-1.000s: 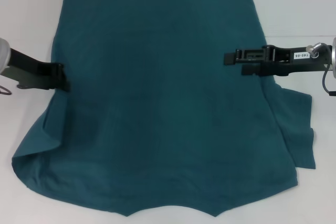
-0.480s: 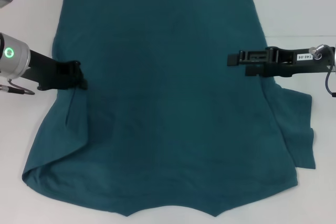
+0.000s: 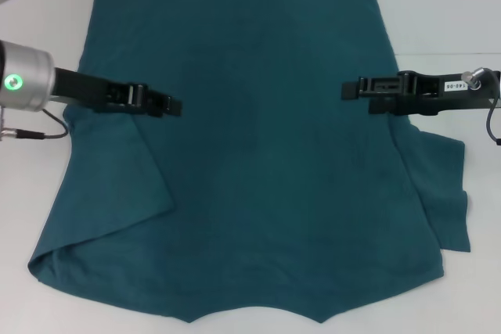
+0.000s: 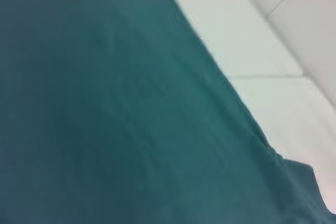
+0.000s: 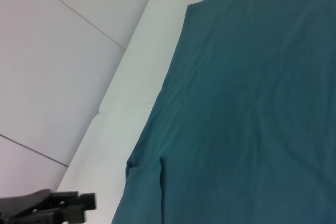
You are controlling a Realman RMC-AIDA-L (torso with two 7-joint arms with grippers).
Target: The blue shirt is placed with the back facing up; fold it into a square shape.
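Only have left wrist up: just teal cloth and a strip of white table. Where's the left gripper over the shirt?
Observer: In the head view, the left gripper is over the blue shirt, inboard of its left edge, about mid-height.
Operator: Any fold there?
Observer: Yes. A flap of the left side lies folded inward over the body, and its top corner runs up to that gripper.
Operator: Right arm?
Observer: The right gripper is over the shirt's right edge, roughly level with the left one. The right sleeve lies spread on the table.

plain teal-blue shirt (image 3: 258, 138), white table (image 3: 438, 5)
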